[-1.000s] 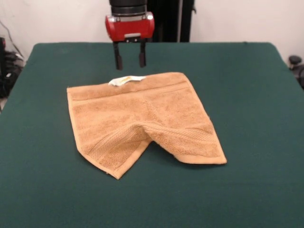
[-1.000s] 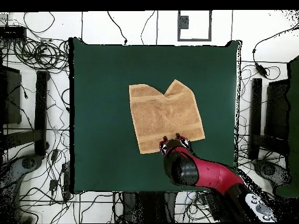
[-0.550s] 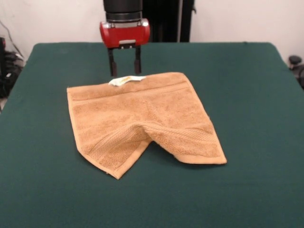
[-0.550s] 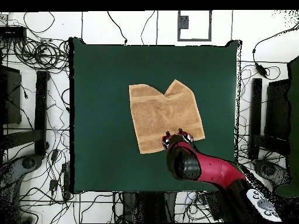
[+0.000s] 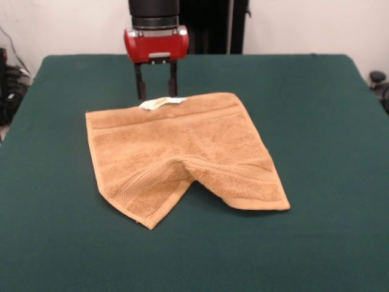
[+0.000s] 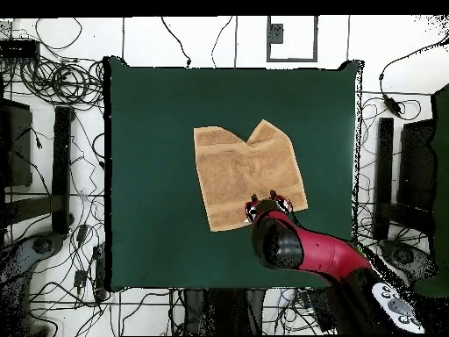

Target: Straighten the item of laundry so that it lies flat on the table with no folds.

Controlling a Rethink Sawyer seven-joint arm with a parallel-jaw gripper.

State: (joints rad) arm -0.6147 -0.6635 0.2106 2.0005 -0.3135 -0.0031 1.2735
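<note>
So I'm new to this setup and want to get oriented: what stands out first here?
A tan-orange towel lies mid-table on the dark green table, its near edge puckered into a notch. The red-and-black arm's open gripper hangs at the towel's far edge, by the white tag.

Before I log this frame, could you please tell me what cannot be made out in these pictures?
- Front view: whether the tool tips touch the towel or table; they end behind the towel's far edge.
- Overhead view: the towel edge by the tag, covered by the arm.
- Both views: what lies under the towel's puckered fold.
- Front view: any print on the white tag, too small.
</note>
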